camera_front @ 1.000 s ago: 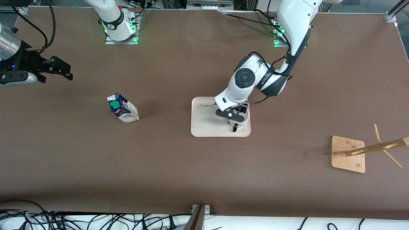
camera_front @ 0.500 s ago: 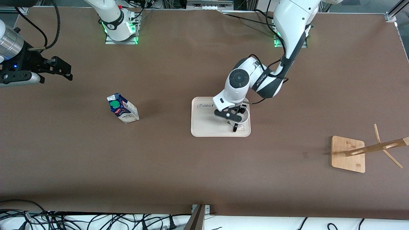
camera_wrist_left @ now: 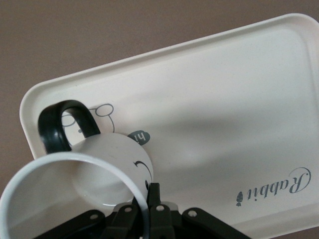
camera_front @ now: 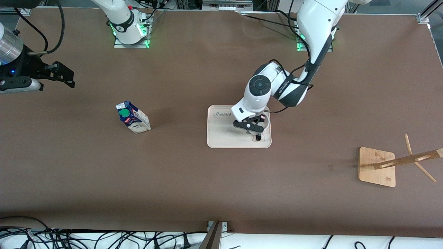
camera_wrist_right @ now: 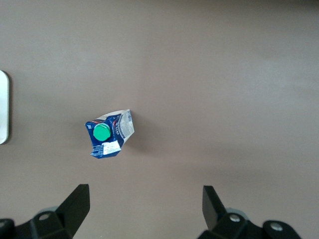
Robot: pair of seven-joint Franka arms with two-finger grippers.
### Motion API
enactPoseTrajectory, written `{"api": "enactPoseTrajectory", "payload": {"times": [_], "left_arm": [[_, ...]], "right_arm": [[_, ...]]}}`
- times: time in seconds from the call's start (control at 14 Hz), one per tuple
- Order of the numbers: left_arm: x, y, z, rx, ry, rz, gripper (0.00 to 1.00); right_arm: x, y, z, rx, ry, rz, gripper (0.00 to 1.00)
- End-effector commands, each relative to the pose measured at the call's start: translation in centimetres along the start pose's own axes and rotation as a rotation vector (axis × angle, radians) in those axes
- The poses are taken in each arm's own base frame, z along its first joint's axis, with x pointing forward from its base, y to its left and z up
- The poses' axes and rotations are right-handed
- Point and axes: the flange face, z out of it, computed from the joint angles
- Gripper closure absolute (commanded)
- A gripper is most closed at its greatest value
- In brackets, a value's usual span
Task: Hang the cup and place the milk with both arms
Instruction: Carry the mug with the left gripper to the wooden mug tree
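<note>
The white cup (camera_front: 265, 121) with a black handle is at the corner of the cream tray (camera_front: 223, 136) nearest the left arm's end. My left gripper (camera_front: 256, 127) is shut on its rim; in the left wrist view the rim passes between the fingertips of the left gripper (camera_wrist_left: 149, 199), and the cup (camera_wrist_left: 114, 154) with its smiley tilts over the tray (camera_wrist_left: 224, 99). I cannot tell if it touches the tray. The blue and white milk (camera_front: 133, 117) stands on the table toward the right arm's end. My right gripper (camera_front: 67, 76) is open, up in the air, apart from the milk (camera_wrist_right: 107, 134), and shows as the right gripper (camera_wrist_right: 144, 204).
A wooden rack with a square base (camera_front: 377, 166) and slanting pegs stands near the left arm's end of the table. Cables lie along the table edge nearest the camera. The tray's edge (camera_wrist_right: 3, 107) shows in the right wrist view.
My left gripper has drawn in over the cup and closed on its rim, and the cup has shifted a little. My right gripper has drifted slightly toward the table's end.
</note>
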Motion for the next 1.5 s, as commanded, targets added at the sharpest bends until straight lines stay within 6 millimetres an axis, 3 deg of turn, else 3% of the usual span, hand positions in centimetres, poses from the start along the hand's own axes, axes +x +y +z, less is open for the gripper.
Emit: {"api": "enactPoseTrajectory", "payload": {"times": [0.0,0.14,0.29,0.43,0.57,1.0,1.36,1.43], "left_arm": [[0.8,-0.3,-2.5,0.009,0.046,-0.014,1.00],[1.2,-0.3,-7.6,-0.012,0.118,-0.017,1.00],[1.4,-1.7,-14.4,-0.074,0.169,-0.085,1.00],[1.9,-4.5,-20.0,-0.063,0.173,-0.119,1.00],[3.2,-9.1,-23.9,-0.040,0.177,-0.095,1.00],[4.5,-25.2,-28.1,0.034,0.235,0.048,1.00],[4.1,-34.4,-29.1,-0.011,0.251,-0.117,1.00],[3.6,-37.1,-29.7,-0.049,0.252,-0.183,1.00]], "right_arm": [[0.7,0.2,-0.2,-0.024,0.004,-0.001,0.00],[0.9,0.8,-0.4,-0.027,0.010,0.009,0.00],[1.0,0.9,-0.2,-0.025,0.010,0.012,0.00],[1.1,0.7,-0.3,-0.026,0.016,0.007,0.00],[1.1,0.7,-0.3,-0.026,0.018,0.007,0.00],[1.1,0.6,-0.3,-0.024,0.016,0.007,0.00],[1.0,0.7,-0.3,-0.025,0.014,0.007,0.00],[1.0,0.7,-0.2,-0.025,0.013,0.007,0.00]]}}
